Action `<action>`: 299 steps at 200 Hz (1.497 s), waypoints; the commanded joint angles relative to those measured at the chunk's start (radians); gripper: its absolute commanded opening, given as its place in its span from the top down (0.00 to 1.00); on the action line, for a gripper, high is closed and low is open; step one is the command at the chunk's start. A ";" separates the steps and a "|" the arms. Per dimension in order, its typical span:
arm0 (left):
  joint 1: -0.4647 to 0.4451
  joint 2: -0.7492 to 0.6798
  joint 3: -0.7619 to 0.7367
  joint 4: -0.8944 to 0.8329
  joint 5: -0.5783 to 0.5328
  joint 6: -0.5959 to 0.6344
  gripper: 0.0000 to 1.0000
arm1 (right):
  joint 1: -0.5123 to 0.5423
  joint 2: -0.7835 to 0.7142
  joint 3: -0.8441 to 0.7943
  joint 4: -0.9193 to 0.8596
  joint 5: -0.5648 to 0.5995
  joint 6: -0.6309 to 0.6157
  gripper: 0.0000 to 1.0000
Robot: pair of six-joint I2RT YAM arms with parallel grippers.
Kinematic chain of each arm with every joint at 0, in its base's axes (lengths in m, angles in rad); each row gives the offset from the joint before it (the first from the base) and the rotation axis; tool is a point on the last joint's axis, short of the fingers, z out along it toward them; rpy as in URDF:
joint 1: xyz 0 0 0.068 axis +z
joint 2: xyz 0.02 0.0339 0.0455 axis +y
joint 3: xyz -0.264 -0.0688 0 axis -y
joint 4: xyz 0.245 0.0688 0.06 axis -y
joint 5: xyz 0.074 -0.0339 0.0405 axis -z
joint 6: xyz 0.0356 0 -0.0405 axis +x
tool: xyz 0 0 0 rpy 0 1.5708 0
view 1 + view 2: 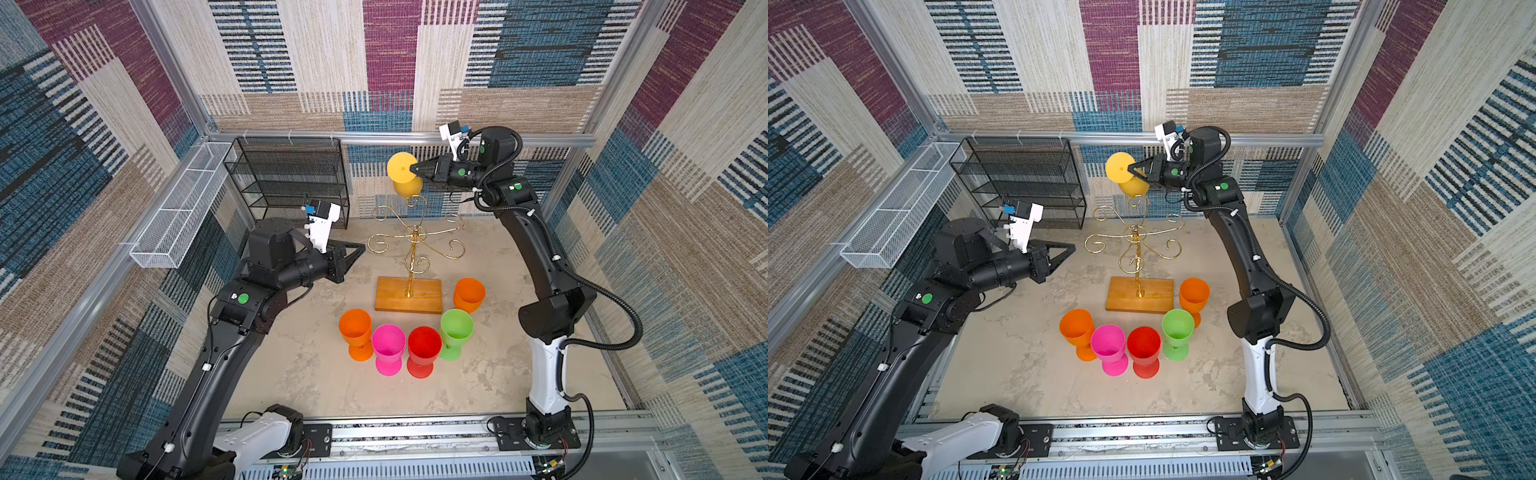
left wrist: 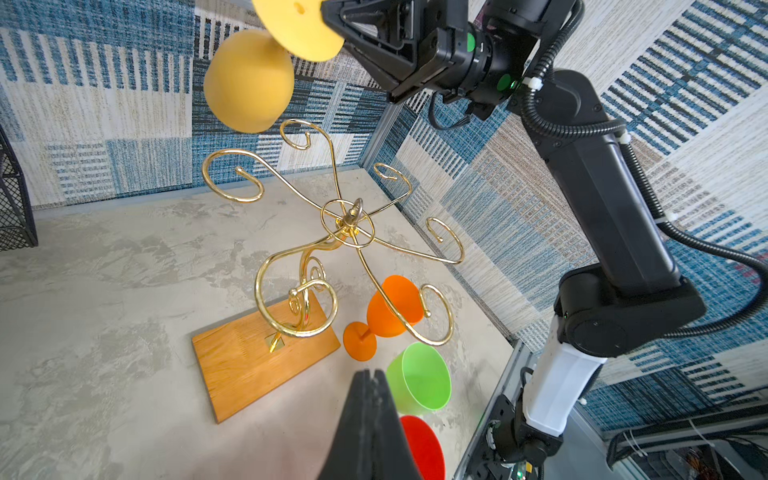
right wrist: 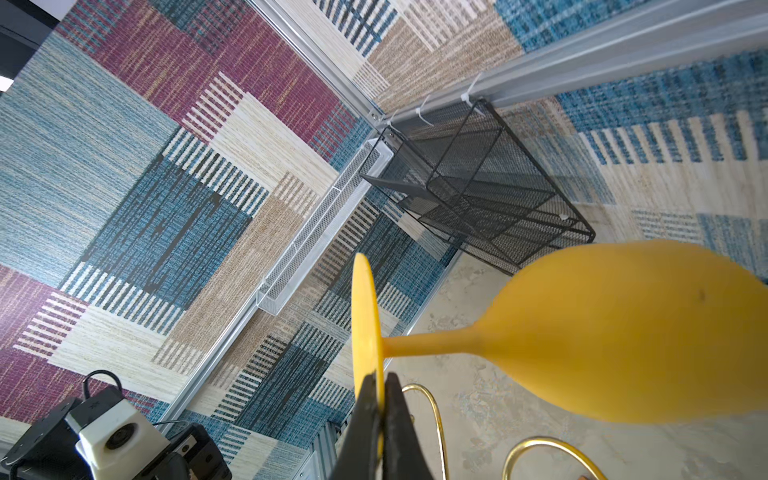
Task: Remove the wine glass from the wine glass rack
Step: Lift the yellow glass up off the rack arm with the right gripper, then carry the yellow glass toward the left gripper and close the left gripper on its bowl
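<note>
The right gripper (image 1: 412, 169) is seen clamped shut on the foot-disc rim of the yellow wine glass (image 1: 398, 168). The glass is held tilted, bowl downward, just above the scroll arm at twelve o'clock of the wine glass rack (image 1: 415, 237); contact with that arm cannot be told. The left gripper (image 1: 362, 248) is closed on nothing, at nine o'clock of the rack. Five coloured glasses (image 1: 424, 347) are stood upright between three and eight o'clock of the wooden base (image 1: 409, 297).
</note>
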 commanded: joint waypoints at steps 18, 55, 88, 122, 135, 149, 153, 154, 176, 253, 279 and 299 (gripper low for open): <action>0.000 -0.008 -0.010 0.036 0.010 0.004 1.00 | -0.019 -0.090 -0.029 0.148 -0.070 0.069 1.00; 0.000 -0.005 -0.021 0.080 0.030 0.002 1.00 | -0.027 -0.230 -0.154 0.314 -0.134 0.165 1.00; 0.000 -0.001 -0.057 0.211 0.116 -0.031 1.00 | -0.027 -0.416 -0.430 0.577 -0.171 0.301 1.00; 0.000 0.024 -0.115 0.464 0.255 -0.117 0.97 | -0.027 -0.613 -0.728 0.830 -0.176 0.425 1.00; 0.000 0.044 -0.124 0.548 0.302 -0.148 0.94 | -0.027 -0.682 -0.840 0.933 -0.170 0.483 1.00; 0.000 0.062 -0.138 0.622 0.335 -0.173 0.90 | -0.028 -0.743 -0.969 1.090 -0.169 0.589 1.00; 0.000 0.064 -0.145 0.653 0.343 -0.179 0.90 | -0.028 -0.755 -1.005 1.142 -0.170 0.627 1.00; 0.000 0.066 -0.146 0.659 0.345 -0.180 0.89 | -0.028 -0.758 -1.013 1.155 -0.169 0.636 1.00; 0.000 0.083 -0.175 0.764 0.384 -0.189 0.85 | -0.028 -0.816 -1.168 1.386 -0.149 0.797 1.00; 0.000 0.119 -0.250 1.034 0.514 -0.219 0.58 | -0.028 -0.927 -1.346 1.587 -0.099 0.968 1.00; 0.000 0.169 -0.255 1.251 0.596 -0.366 0.53 | -0.024 -0.942 -1.363 1.604 -0.096 0.983 1.00; 0.000 0.225 -0.250 1.450 0.641 -0.524 0.51 | -0.024 -0.947 -1.377 1.604 -0.091 0.985 1.00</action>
